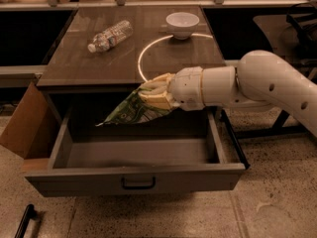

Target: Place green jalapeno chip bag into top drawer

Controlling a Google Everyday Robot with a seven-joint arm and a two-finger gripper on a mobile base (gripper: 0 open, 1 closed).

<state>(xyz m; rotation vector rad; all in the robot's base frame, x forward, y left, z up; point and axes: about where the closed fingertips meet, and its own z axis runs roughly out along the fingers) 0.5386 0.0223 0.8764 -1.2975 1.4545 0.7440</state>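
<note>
The green jalapeno chip bag (130,111) hangs in the air above the open top drawer (138,155), its tip pointing left and down. My gripper (154,95) is starting to open on the bag's right end, reaching in from the right on a white arm. It sits just below the cabinet top's front edge, over the drawer's middle. The drawer is pulled out wide, and its front panel has a small dark handle (138,184). The drawer's inside looks bare.
A clear plastic water bottle (110,35) lies on the cabinet top at the back left. A white bowl (182,24) stands at the back right. A cardboard box (26,123) leans against the cabinet's left side. A dark frame stands to the right.
</note>
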